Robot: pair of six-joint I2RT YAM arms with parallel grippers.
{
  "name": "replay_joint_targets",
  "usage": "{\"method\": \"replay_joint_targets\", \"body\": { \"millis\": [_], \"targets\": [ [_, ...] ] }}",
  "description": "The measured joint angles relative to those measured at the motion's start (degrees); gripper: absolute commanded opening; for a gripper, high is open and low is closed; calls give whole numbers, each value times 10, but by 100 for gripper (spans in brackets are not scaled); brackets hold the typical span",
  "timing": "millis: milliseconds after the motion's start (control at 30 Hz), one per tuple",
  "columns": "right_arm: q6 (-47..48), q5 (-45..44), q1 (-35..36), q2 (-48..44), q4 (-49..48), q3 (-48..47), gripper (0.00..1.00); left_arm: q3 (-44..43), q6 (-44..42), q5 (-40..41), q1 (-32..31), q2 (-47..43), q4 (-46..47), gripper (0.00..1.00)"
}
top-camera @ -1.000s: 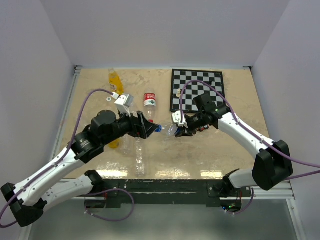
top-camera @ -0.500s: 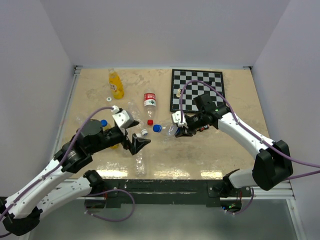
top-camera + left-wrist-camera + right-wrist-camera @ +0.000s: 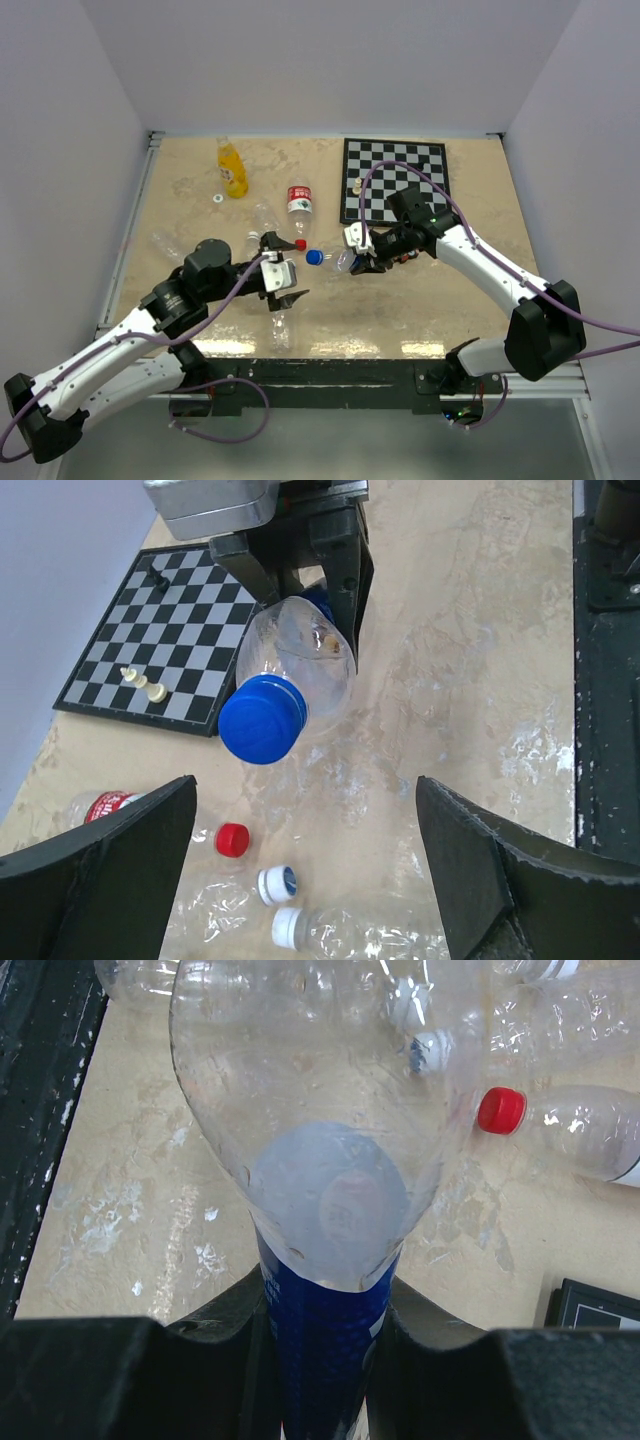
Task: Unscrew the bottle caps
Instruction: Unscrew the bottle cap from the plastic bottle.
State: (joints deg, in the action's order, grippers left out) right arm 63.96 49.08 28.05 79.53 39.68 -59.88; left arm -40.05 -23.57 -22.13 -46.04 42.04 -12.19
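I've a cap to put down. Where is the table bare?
Bare: the near-right stretch between the right arm, the held bottle and the table's front edge; also the far strip between the orange bottle and the chessboard. Crowded: left of centre, where clear bottles lie around the left hand.

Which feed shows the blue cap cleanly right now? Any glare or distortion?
Left wrist: round blue ribbed plastic cap sharp. Right wrist: only a pale, distorted disc through the clear plastic bottle. Top external: cap tiny; glare patches on the beige table near edge.

Bright, even light; soft shadows; sharp frames; glare on tabletop.
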Motion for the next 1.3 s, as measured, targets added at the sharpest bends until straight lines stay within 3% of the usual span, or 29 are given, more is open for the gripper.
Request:
{"method": "replay_joint_targets", "body": {
  "millis": [267,933,1167,1233,1267,1300],
  "targets": [
    [2,1,0,0,2,0,0,-6,-27,-15,0,74,24,71],
    [2,1,0,0,2,0,0,-7,0,-4,0,73,106,49],
    [2,1,-1,0,2,0,0,-7,17,-3,0,75,114,26],
    [3,-1,-1,0,2,0,0,-8,20,-3,0,78,112,12],
    [3,-2,-2,0,3,0,0,-10,22,-3,0,80,111,0],
    [3,-2,-2,0,3,0,0,-12,26,-3,1,82,111,0]
  ]
}}
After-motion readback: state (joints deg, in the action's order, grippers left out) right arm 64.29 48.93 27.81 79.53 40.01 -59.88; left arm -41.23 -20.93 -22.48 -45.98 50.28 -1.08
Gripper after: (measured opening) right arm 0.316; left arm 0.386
